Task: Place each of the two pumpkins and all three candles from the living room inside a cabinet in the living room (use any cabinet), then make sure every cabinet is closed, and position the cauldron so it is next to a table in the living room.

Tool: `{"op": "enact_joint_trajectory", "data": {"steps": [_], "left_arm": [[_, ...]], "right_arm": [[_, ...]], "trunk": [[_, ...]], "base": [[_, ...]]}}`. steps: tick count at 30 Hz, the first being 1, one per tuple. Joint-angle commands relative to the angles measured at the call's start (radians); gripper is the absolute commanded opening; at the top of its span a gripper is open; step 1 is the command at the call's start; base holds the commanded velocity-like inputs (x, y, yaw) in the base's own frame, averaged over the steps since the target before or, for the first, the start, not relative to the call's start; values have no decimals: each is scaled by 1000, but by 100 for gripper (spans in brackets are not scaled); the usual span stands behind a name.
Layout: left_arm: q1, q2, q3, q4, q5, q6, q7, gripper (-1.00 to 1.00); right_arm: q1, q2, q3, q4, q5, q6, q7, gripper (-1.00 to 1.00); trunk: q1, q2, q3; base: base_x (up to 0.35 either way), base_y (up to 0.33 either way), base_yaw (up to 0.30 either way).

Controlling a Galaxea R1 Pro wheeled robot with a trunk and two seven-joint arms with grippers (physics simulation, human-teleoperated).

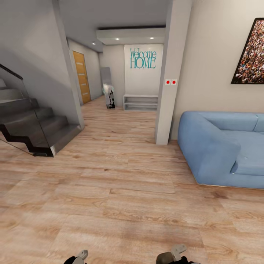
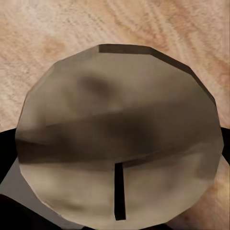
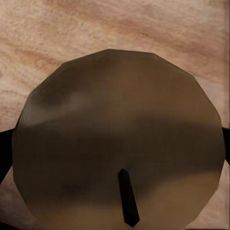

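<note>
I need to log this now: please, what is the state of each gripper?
Left gripper: cannot be told; its tip barely shows at the picture's edge.
Right gripper: cannot be told, for the same reason.

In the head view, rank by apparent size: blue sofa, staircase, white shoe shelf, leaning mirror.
1. blue sofa, nearest, so apparent only
2. staircase, cropped
3. white shoe shelf
4. leaning mirror, close to the shelf; unsure

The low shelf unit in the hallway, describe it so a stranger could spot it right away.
Look past the blue sofa and the pillar to the far hallway wall with the teal Welcome Home lettering. Directly under it sits the low shelf unit, pale grey and open-fronted, unlike the tall leaning mirror beside it.
</note>
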Motion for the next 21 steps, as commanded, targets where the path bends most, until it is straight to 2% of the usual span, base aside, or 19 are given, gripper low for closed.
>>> {"op": "enact_joint_trajectory", "data": {"steps": [1, 6, 16, 21], "left_arm": [[0, 0, 0, 0, -1, 1, 0, -100], [0, 1, 0, 0, -1, 1, 0, -100], [0, 3, 1, 1, -1, 1, -2, -100], [0, 5, 2, 16, -2, 1, -84, -100]], "right_arm": [[0, -1, 1, 0, -4, 1, 2, -100], [0, -2, 1, 0, -6, 1, 2, -100], [1, 0, 1, 2, -6, 1, 2, -100], [20, 4, 1, 0, -4, 0, 2, -100]], "trunk": [[-4, 7, 3], [-23, 42, 19], [-61, 112, 50], [-81, 147, 65]], "base": [[0, 0, 0], [0, 0, 102], [0, 0, 274], [0, 0, 285]]}}
